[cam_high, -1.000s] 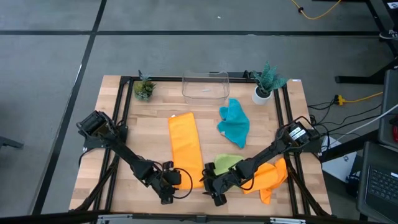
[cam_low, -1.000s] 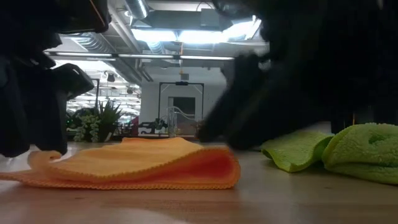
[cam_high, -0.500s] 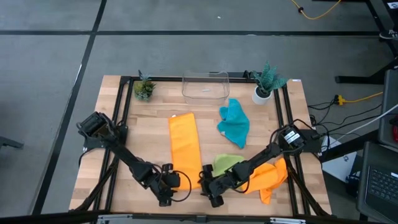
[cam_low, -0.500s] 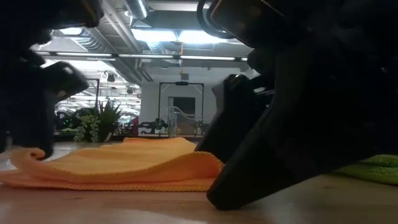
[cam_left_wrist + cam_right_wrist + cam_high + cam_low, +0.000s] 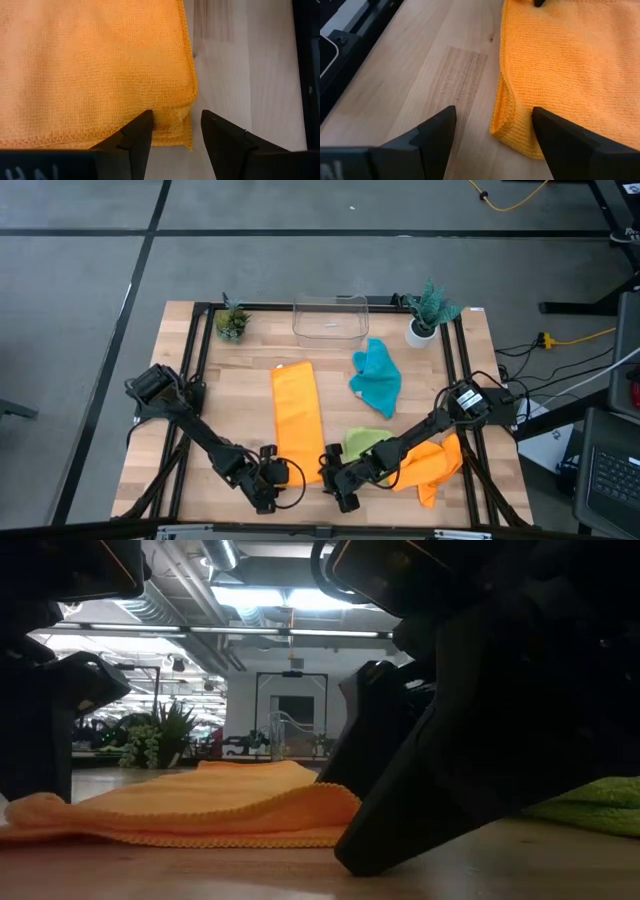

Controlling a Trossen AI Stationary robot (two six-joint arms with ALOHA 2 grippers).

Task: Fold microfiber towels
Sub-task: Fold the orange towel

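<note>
At the folded orange towel's [image 5: 298,420] near corners, both arms' fingers [image 5: 134,134] [image 5: 436,131] parted, grasping nothing.

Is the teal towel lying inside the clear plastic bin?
No, the teal towel lies crumpled on the bare table, just in front of the clear bin.

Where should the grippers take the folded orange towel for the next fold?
Probably the two near corners of the folded orange towel, from the near table edge. Left gripper and right gripper stand open there, each straddling a doubled corner lying flat.
</note>
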